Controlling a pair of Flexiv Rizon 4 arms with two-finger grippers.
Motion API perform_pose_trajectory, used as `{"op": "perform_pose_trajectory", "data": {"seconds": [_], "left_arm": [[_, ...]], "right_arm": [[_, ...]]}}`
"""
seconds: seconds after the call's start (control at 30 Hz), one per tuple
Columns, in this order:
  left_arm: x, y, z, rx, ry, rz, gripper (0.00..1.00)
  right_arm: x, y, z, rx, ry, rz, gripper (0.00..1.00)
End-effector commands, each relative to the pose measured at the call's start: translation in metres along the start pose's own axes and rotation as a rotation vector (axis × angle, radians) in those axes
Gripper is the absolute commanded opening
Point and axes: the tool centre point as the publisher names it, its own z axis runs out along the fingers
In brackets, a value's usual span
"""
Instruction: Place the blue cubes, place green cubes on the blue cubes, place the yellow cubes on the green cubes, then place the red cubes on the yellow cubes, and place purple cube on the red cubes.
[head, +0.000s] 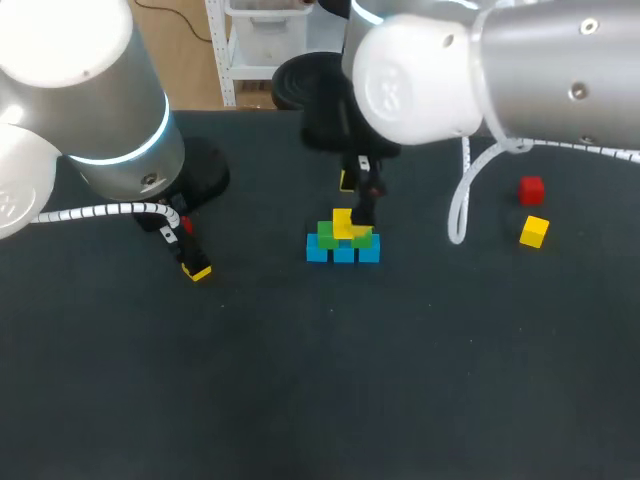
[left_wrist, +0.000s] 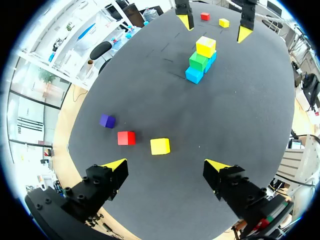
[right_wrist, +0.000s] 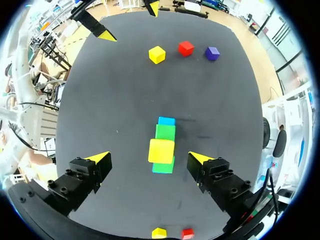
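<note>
1. The stack (head: 343, 240) is sitting near the middle of the counter (head: 320, 380). Blue cubes (head: 343, 253) are forming its bottom row, green cubes (head: 324, 238) are lying on them, and a top yellow cube (head: 345, 222) is resting on the green.
2. The right gripper (right_wrist: 149, 158) is hanging over the stack with its fingers spread wide. The top yellow cube is lying between them, and neither finger is touching it.
3. The left gripper (left_wrist: 165, 165) is hovering well apart from the stack, its fingers likewise spread and holding nothing.
4. Just ahead of the left gripper, a loose yellow cube (left_wrist: 160, 146), a red cube (left_wrist: 126, 137) and a purple cube (left_wrist: 107, 120) are lying in a row, none touching.
5. In the head view the left arm (head: 90, 90) is standing in front of those three cubes.
6. On the stack's other side, a second red cube (head: 531, 189) and a second loose yellow cube (head: 534, 231) are lying near each other, past the right arm's white hose (head: 460, 215).
</note>
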Motion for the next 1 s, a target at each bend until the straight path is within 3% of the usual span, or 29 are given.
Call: {"op": "perform_pose_trajectory", "data": {"seconds": [0.03,1.0], "left_arm": [[0.000,0.002,0.000,0.005,0.000,0.002,1.00],[0.000,0.002,0.000,0.005,0.000,0.002,1.00]], "right_arm": [[0.000,0.000,0.007,-0.005,-0.007,0.001,1.00],[-0.005,-0.018,0.028,-0.024,0.020,-0.006,1.00]]}}
